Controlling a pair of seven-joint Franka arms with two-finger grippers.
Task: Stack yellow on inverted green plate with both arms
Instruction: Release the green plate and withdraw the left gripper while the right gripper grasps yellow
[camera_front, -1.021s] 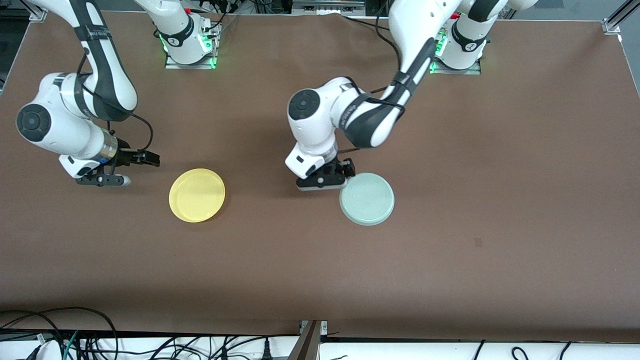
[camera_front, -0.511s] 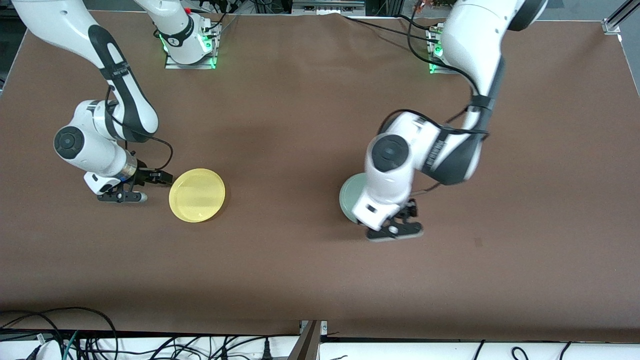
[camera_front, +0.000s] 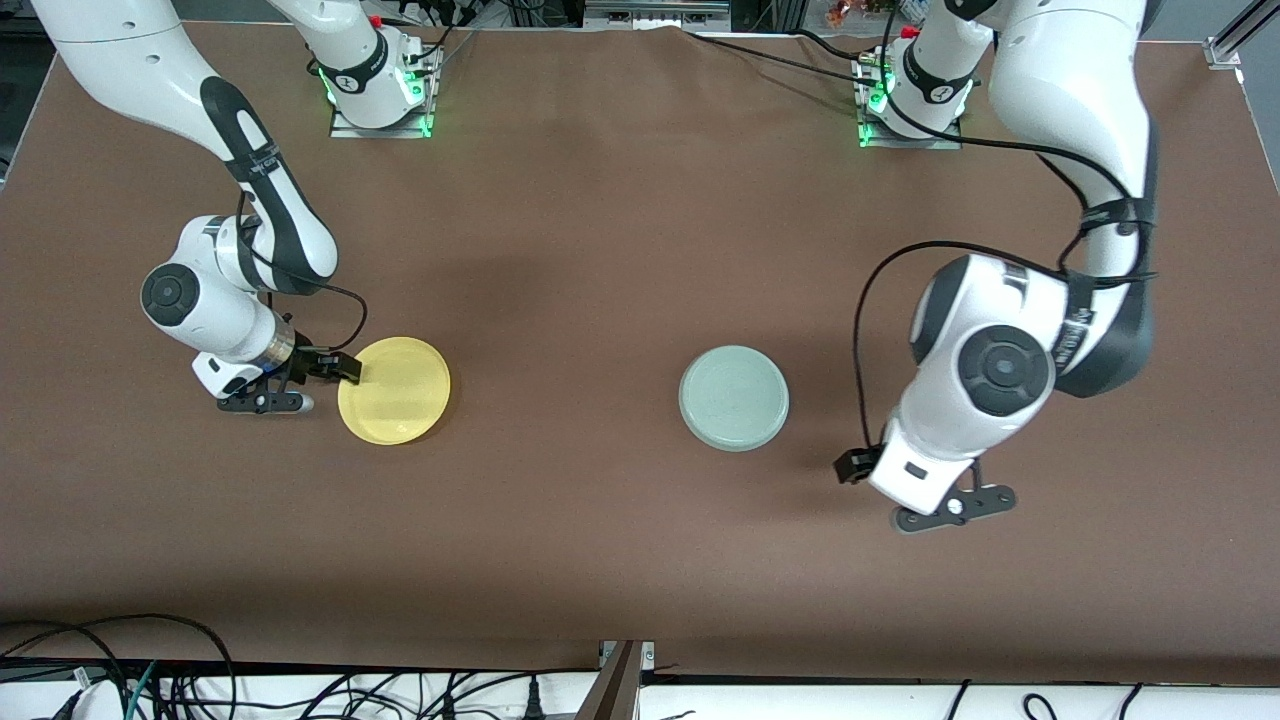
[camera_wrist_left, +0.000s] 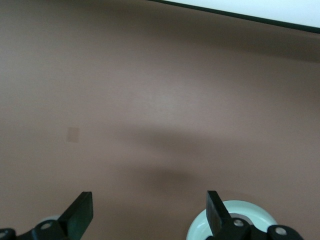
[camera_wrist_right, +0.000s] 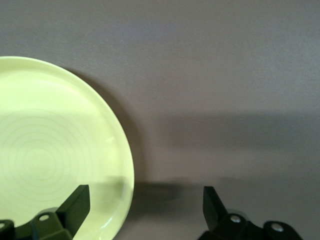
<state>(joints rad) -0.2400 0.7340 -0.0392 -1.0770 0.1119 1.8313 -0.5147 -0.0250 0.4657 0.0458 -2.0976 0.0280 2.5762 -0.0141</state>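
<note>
Straddling yellow (camera_front: 394, 390) rim: right tool (camera_front: 318, 382) (spread)

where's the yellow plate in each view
Front view: the yellow plate lies on the brown table toward the right arm's end, with the right end effector at its rim.
Left wrist view: not in it; only bare table and part of the pale green plate.
Right wrist view: the plate fills one side, one finger over its rim.
Shared landmark: the brown table.
</note>
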